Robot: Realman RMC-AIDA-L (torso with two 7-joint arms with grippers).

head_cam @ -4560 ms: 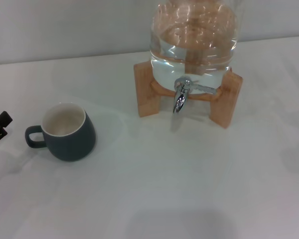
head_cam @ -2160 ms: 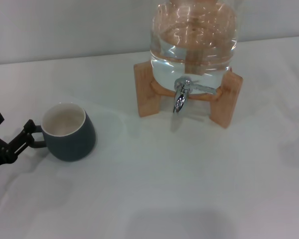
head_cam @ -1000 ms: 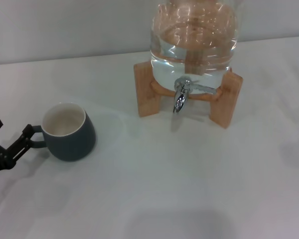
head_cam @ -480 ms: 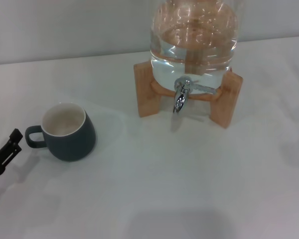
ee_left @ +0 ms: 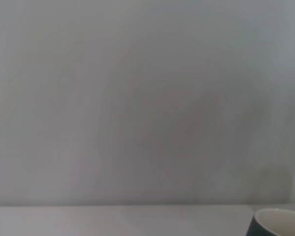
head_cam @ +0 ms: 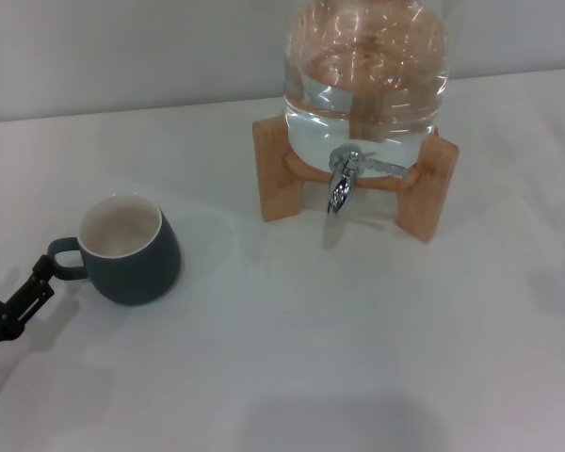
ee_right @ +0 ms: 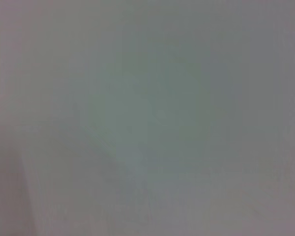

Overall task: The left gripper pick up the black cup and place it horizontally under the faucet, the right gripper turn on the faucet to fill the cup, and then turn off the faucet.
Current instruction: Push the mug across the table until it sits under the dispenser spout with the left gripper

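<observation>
The black cup point(head_cam: 130, 250) stands upright on the white table at the left, its cream inside showing and its loop handle pointing left. My left gripper point(head_cam: 9, 275) is at the left edge, just left of the handle and not touching it, fingers point(head_cam: 36, 281) spread open and empty. The left wrist view shows only the cup's rim point(ee_left: 280, 221) at its bottom corner. The chrome faucet point(head_cam: 342, 179) sticks out of the clear glass jar point(head_cam: 367, 85) at the back, spout down, nothing under it. My right gripper is out of view.
The jar holds water and rests on a wooden stand point(head_cam: 275, 174) at the back centre. A grey wall runs behind the table. The right wrist view shows only a plain pale surface.
My left gripper came in from the left edge toward the cup's handle, drew back a little, and has edged closer again. The cup and the faucet have not moved.
</observation>
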